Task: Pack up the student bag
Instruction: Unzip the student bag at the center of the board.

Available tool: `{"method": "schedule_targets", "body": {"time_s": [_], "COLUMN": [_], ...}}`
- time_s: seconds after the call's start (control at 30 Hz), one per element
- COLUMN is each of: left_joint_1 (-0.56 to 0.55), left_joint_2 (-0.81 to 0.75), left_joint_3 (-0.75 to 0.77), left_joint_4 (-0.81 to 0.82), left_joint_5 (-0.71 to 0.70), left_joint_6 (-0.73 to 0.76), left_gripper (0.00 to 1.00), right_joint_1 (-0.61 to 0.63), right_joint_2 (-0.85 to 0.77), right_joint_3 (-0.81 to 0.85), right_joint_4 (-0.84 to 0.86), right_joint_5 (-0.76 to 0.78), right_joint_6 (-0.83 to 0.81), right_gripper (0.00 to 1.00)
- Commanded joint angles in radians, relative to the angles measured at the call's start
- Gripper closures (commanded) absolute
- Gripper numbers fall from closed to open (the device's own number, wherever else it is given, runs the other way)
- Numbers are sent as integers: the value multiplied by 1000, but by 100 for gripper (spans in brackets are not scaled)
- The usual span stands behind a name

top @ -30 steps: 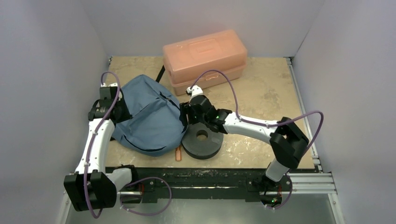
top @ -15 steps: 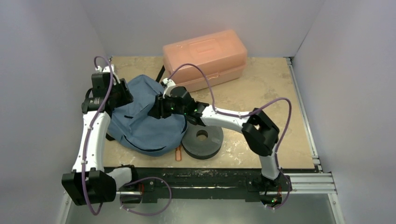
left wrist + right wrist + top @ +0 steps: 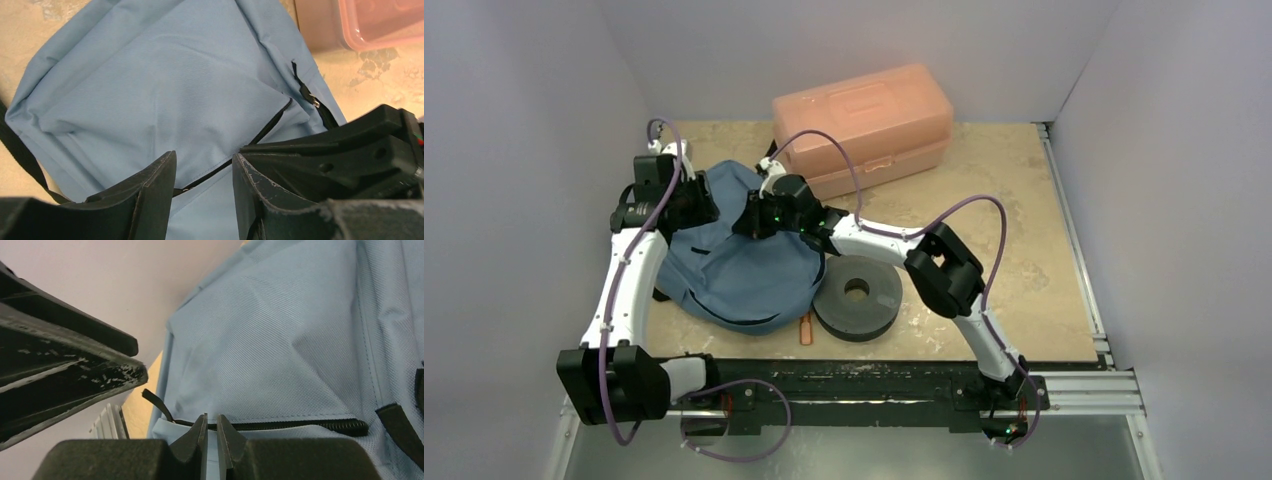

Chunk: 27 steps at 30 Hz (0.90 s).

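The student bag [image 3: 744, 265], slate-blue with a black zipper, lies flat at the table's left. My left gripper [image 3: 701, 207] hovers over the bag's back-left part. In the left wrist view it [image 3: 204, 167] stands open above the fabric [image 3: 150, 85] and zipper [image 3: 272, 122], with nothing between the jaws. My right gripper [image 3: 750, 222] reaches across to the bag's top. In the right wrist view it [image 3: 210, 424] is closed to a thin slit at the zipper line [image 3: 300, 425], with pale blue fabric [image 3: 280, 340] showing beyond it. One of the left gripper's fingers [image 3: 65, 355] sits close beside it.
A rigid salmon-pink box [image 3: 864, 125] stands at the back, just behind the bag. A dark grey disc with a centre hole [image 3: 856, 297] lies right of the bag. A small orange stick [image 3: 805, 328] lies by the front edge. Grey walls close in left, right and back.
My right gripper swung left from above the disc onto the bag and closed. My left gripper opened and shifted slightly over the bag's back-left corner.
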State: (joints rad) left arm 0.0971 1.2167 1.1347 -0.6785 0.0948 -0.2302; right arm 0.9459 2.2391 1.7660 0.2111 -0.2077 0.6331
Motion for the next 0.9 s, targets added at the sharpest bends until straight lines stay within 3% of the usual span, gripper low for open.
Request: {"method": "schedule_targets", "body": {"time_s": [0.0,0.53,0.77,0.87], "left_joint_1": [-34,-199,-277,-300], "left_joint_2": [-23,130,216,242], "left_joint_3": [-1,30,63,67], "left_joint_4": [28,-29,-21,-28], "left_joint_5": [0,-90,-334,-378], "left_joint_6": [44,129,156,161], "left_gripper": [56,51,42,36], "right_joint_1": [1,-10,-15,-21], "right_joint_2": [0,9,-10,-21], "right_joint_3": [-36,-197,-241,-270], "right_joint_4": [31,165,221,248], "right_joint_5": [4,3,-18,-33], "right_joint_6": [-7,7,54,79], "right_gripper": [87,94,94,94]}}
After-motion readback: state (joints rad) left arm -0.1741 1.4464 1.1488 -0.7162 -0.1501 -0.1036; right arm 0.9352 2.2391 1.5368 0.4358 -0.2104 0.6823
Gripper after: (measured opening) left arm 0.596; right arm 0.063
